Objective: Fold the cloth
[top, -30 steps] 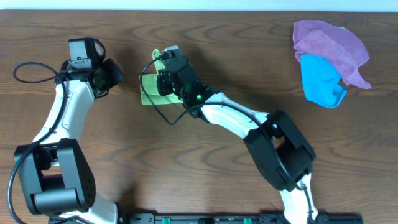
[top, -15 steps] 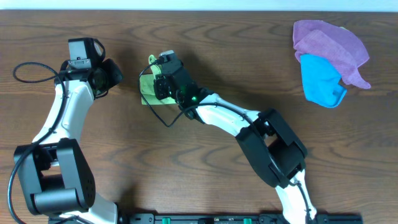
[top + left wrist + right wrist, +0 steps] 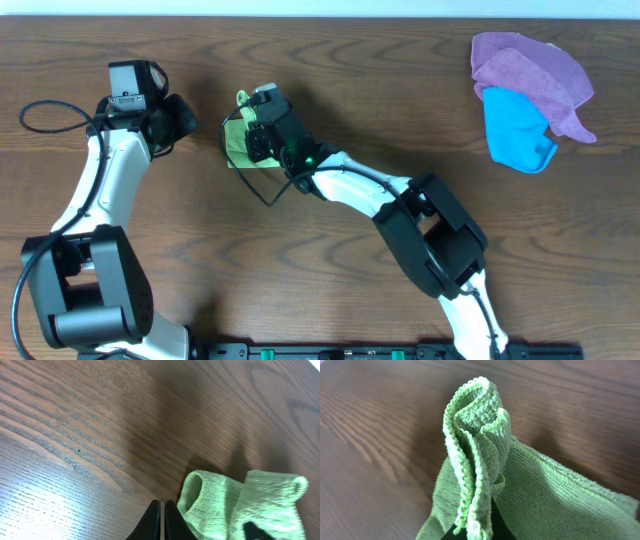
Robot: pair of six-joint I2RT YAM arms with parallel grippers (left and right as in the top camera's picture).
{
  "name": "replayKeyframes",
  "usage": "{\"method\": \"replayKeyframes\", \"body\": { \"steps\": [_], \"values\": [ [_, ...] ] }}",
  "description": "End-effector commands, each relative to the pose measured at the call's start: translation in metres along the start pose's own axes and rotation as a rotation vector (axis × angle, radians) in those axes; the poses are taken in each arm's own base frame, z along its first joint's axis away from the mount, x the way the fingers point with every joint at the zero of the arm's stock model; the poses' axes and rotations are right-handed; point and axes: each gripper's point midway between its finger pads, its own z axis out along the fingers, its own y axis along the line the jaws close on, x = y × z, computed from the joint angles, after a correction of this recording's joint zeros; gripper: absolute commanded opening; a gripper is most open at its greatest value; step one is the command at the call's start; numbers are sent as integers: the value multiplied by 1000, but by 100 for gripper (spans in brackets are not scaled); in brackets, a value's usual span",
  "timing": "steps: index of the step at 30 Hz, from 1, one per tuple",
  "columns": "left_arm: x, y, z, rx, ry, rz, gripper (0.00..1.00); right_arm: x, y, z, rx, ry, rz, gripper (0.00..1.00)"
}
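Cloth edge carried leftward

Overhead: the cloth (image 3: 234, 146), left of centre, has been drawn further left by the right gripper (image 3: 262, 135), so folding is judged under way. Left wrist: the left gripper (image 3: 161, 510) is closed on nothing. Right wrist: a bunched hem is pinched.

Dark brown wood-grain table (image 3: 400, 90), pale strip (image 3: 300, 8) along far edge, soft glare on grain
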Motion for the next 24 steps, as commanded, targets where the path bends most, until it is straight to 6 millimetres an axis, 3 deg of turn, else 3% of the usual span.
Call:
{"method": "replayKeyframes", "body": {
  "steps": [1,4,12,24],
  "values": [
    [-13,-3,-13,8,-43,16,6,8,20,5,-37,11,-45,1],
    [-13,-3,-13,8,-43,16,6,11,26,4,-45,14,-58,4],
    [-14,-3,-13,8,-43,16,6,15,36,4,-67,23,-66,33],
    [-23,9,-19,-4,-66,-12,6,31,67,-1,-200,86,-76,41]
  ]
}}
